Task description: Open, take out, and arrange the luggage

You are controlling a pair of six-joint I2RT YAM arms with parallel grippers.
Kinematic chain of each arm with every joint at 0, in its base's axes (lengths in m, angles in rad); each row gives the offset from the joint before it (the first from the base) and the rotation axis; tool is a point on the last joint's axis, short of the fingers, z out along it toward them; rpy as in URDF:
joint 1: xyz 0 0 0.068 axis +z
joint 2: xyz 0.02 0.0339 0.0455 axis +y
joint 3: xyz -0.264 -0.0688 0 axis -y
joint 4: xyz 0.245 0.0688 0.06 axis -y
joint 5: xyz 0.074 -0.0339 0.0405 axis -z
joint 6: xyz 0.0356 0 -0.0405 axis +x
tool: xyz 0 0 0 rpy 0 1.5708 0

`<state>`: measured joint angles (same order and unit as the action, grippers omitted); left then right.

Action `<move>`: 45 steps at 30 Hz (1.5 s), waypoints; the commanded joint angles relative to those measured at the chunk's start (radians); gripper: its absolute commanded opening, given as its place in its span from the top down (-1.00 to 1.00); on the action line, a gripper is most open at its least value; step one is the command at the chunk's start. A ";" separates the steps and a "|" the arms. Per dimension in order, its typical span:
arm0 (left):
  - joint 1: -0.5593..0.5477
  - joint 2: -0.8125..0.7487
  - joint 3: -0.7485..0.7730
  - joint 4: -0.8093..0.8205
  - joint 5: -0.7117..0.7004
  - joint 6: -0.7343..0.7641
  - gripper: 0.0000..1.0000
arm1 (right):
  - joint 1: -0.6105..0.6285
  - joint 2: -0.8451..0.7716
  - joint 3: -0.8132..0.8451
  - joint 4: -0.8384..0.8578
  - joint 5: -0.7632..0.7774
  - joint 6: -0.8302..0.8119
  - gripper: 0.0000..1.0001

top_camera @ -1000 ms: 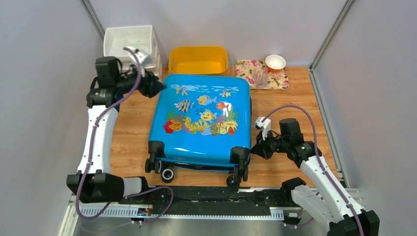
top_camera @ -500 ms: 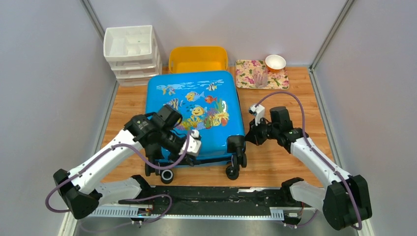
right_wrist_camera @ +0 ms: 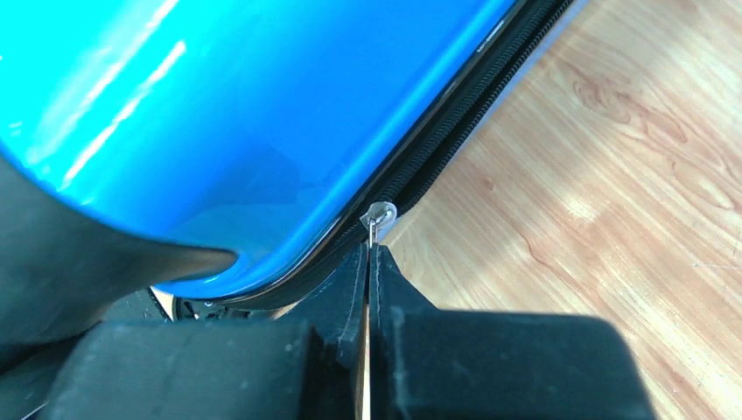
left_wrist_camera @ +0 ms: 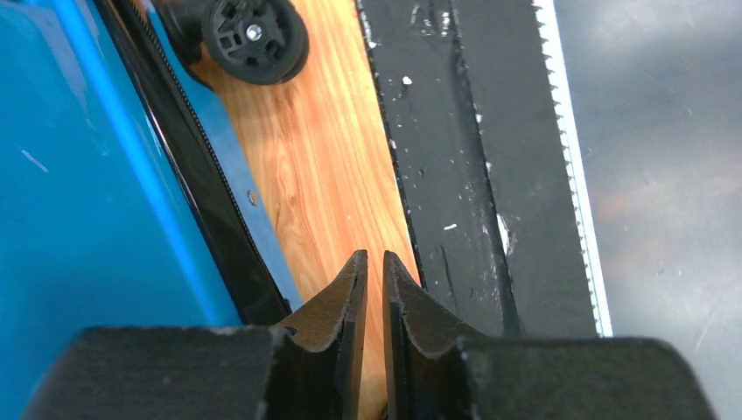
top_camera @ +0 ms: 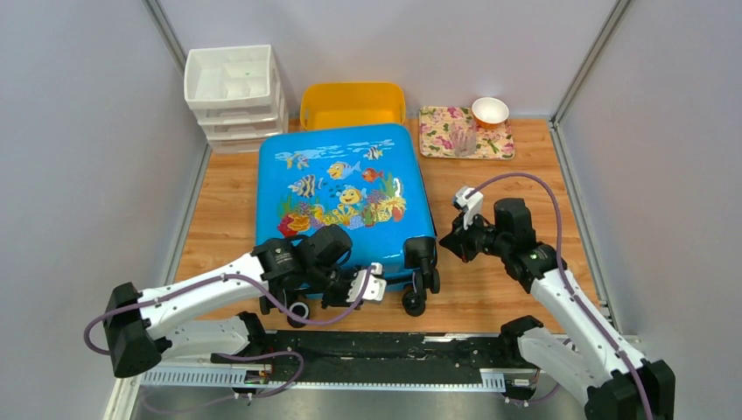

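The luggage [top_camera: 346, 197] is a glossy blue suitcase with a fish print, lying flat and closed on the wooden table. My left gripper [top_camera: 331, 290] is low at its near edge between the wheels. In the left wrist view the left gripper [left_wrist_camera: 374, 258] is shut and empty over bare wood, with the blue shell [left_wrist_camera: 79, 175] at left and a black wheel [left_wrist_camera: 254, 35] ahead. My right gripper [top_camera: 444, 238] is at the suitcase's right side. In the right wrist view the right gripper [right_wrist_camera: 369, 249] is shut on the silver zipper pull [right_wrist_camera: 378, 214] at the black zipper line.
A yellow tub [top_camera: 353, 105] stands behind the suitcase and a white drawer unit [top_camera: 234, 83] at the back left. A floral tray [top_camera: 446, 118] at the back right holds a white bowl [top_camera: 490, 110] and a glass [top_camera: 464, 138]. A black rail [top_camera: 385, 350] runs along the near edge.
My left arm swung from the suitcase's far left corner down to its near edge. The suitcase shifted left and back. My right gripper stayed at the right side zipper.
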<state>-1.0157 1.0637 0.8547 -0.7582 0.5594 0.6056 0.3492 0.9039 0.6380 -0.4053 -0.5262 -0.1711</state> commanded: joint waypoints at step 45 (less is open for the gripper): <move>0.080 0.163 0.043 0.358 -0.205 -0.259 0.71 | 0.002 0.004 -0.026 -0.009 -0.019 -0.105 -0.36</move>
<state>-0.9771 1.2240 0.8520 -0.5232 0.4240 0.3393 0.3546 0.9470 0.5922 -0.4286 -0.5945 -0.1596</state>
